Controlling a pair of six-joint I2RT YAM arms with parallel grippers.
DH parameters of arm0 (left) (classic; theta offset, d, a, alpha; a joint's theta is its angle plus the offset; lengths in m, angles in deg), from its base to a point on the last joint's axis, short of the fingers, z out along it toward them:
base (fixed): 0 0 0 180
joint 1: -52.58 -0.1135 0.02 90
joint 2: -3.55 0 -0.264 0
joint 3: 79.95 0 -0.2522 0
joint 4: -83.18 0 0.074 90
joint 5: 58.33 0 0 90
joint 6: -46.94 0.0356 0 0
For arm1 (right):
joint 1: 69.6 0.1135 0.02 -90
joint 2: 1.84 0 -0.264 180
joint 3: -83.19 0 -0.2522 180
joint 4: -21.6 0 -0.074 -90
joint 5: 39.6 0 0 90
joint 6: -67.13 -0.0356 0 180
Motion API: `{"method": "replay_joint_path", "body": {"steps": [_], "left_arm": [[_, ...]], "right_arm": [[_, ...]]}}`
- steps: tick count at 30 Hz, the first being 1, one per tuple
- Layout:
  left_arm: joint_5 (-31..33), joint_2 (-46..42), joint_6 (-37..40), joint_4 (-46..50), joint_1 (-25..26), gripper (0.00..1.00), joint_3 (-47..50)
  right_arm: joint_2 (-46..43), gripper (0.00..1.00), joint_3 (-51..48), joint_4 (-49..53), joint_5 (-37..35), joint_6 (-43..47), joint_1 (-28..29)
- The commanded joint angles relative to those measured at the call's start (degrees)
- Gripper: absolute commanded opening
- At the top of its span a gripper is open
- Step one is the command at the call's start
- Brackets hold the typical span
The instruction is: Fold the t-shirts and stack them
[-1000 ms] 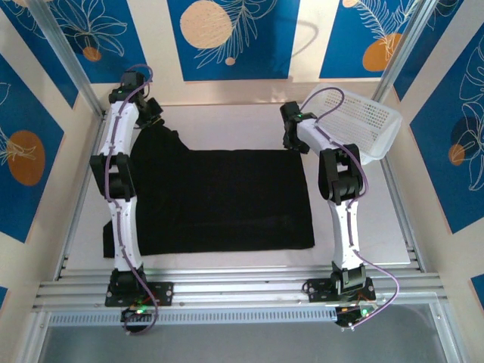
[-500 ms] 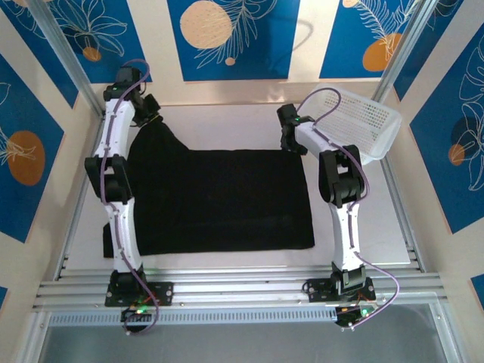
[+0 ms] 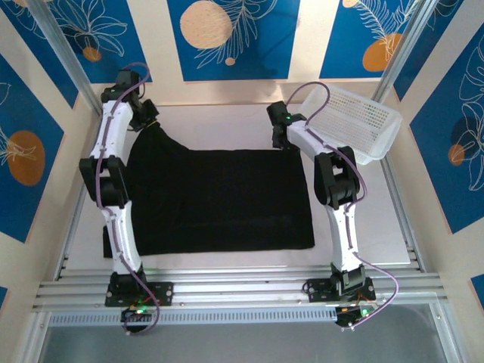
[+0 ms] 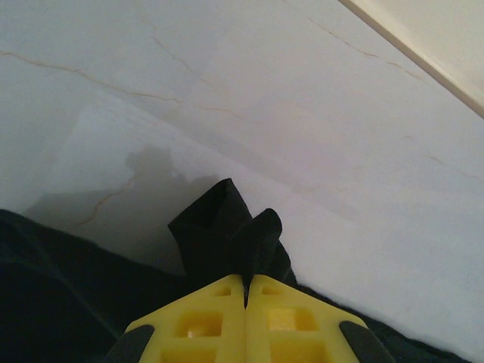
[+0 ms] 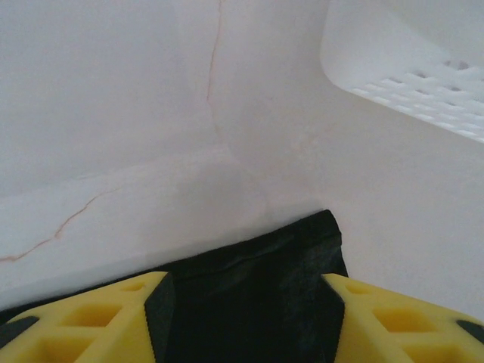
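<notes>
The black t-shirt (image 3: 227, 200) lies spread flat across the table, plain side up. Its far left corner is pulled up into a peak toward my left gripper (image 3: 146, 119). In the left wrist view that gripper (image 4: 247, 280) is shut on a bunched fold of the t-shirt (image 4: 219, 234). My right gripper (image 3: 281, 140) hovers at the shirt's far right corner. In the right wrist view it (image 5: 243, 280) is open, its yellow fingers (image 5: 113, 310) wide apart, and the t-shirt's hemmed corner (image 5: 287, 249) lies flat between them.
A white perforated basket (image 3: 359, 121) stands tilted at the far right of the table; its rim (image 5: 408, 60) is close to the right gripper. Bare table (image 3: 378, 227) lies to the right of the shirt. Aluminium rails run along the near edge (image 3: 242, 291).
The right gripper has moved left along the shirt's far edge and its fingers have spread wider. The left gripper has lifted the shirt's far left corner slightly higher.
</notes>
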Motion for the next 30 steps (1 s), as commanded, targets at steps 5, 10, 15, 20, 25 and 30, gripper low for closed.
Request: {"method": "replay_joint_path", "body": {"steps": [5, 10, 15, 20, 25, 30], "left_arm": [[1.5, -13.1, 1.5, -1.8, -0.6, 0.0, 10.5], [5.2, -19.7, 1.1, -4.1, -0.7, 0.0, 19.0], [6.3, -22.8, 2.5, -4.6, -1.8, 0.0, 23.6], [5.4, -24.1, 3.2, -5.7, -2.5, 0.0, 26.1], [4.5, -24.6, 3.1, -5.9, -2.5, 0.0, 26.9], [4.6, -24.8, 3.1, -5.7, -2.6, 0.0, 27.0]], "right_arm": [[3.5, 0.58, 7.3, 9.6, -2.8, -4.5, -0.7], [5.6, 0.58, 9.7, 13.3, -4.1, -7.0, -0.5], [7.6, 0.58, 10.8, 13.5, -3.3, -6.8, -0.5], [10.9, 0.58, 13.3, 14.9, -4.1, -6.1, -0.8], [10.7, 0.57, 11.8, 11.5, -6.2, -3.5, -0.8], [11.5, 0.57, 12.4, 11.5, -4.7, -4.1, -2.0]]}}
